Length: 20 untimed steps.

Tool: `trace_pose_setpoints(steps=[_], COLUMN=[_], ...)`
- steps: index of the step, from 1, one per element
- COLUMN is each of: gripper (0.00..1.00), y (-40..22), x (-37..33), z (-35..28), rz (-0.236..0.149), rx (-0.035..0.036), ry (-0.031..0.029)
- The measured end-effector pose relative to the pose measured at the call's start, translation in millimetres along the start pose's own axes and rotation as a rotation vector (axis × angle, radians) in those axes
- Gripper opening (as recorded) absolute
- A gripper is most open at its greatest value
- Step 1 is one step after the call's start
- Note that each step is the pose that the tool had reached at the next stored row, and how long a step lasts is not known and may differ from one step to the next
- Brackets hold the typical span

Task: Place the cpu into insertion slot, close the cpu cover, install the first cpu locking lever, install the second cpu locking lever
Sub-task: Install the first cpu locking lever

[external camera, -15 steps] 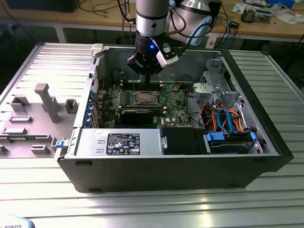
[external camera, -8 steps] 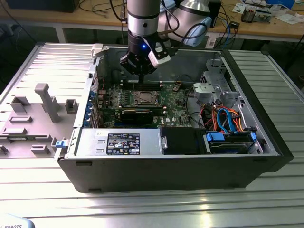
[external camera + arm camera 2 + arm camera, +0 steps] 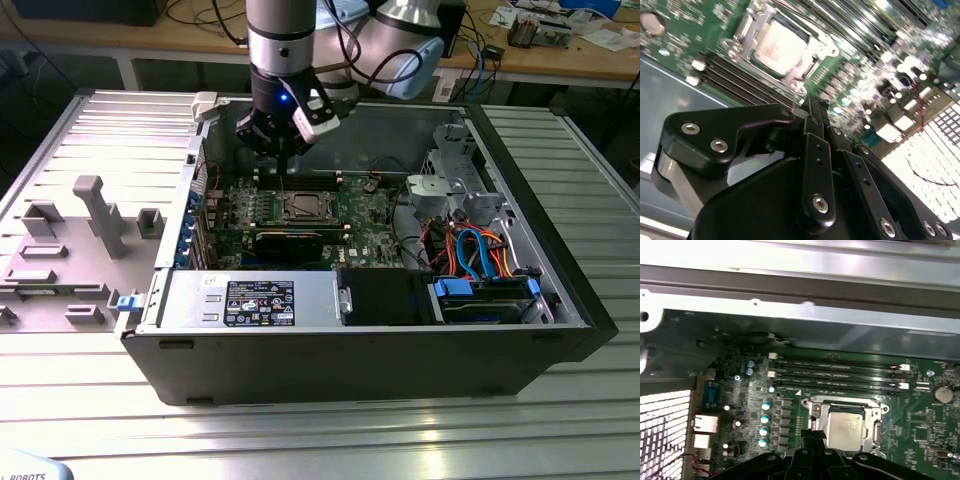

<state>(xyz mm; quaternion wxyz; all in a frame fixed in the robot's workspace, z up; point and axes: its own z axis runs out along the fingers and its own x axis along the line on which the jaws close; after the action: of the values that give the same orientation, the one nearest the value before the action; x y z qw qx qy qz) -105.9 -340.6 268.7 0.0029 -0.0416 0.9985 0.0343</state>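
Note:
The cpu (image 3: 846, 426) lies in the insertion slot (image 3: 303, 207) on the green board, its silver-grey top (image 3: 780, 45) showing. The cpu cover (image 3: 815, 410) lies flat around it as a silver frame (image 3: 747, 27). I cannot make out how the locking levers stand. My gripper (image 3: 281, 150) hangs above the board, just behind the socket toward the exterior view's left. In both wrist views its black fingers (image 3: 810, 107) meet in a narrow tip (image 3: 812, 434) beside the socket's edge, shut with nothing between them.
Long black memory slots (image 3: 840, 375) run behind the socket. A black graphics card (image 3: 290, 240) sits in front of it, with the power supply (image 3: 250, 300) nearer still. Drive bays with blue and orange cables (image 3: 480, 250) stand at the exterior view's right. A grey fixture plate (image 3: 80, 230) lies outside the case.

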Motion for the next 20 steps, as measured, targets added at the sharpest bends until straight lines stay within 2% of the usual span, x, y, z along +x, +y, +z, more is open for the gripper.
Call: trace_pose_setpoints(steps=[2,4,6,11,14,17,20], gripper=[0.11,0.11,0.11,0.11,0.11,0.11,0.11], y=[1.0,4.4,6.3,18.8,23.3,24.3,24.4], x=[4.8,10.8,12.0,11.0,10.4,8.2,2.2], z=[1.8,3.3,4.1,8.4,9.4,9.8,10.2], rz=[0.002,0.002,0.002,0.002,0.002,0.002,0.001], rx=[0.0000,0.0000,0.0000,-0.0002,0.0000,0.0006,0.0061], ry=[-0.0006,-0.0008,-0.0008,-0.0009,-0.0010,-0.0034,-0.0092])
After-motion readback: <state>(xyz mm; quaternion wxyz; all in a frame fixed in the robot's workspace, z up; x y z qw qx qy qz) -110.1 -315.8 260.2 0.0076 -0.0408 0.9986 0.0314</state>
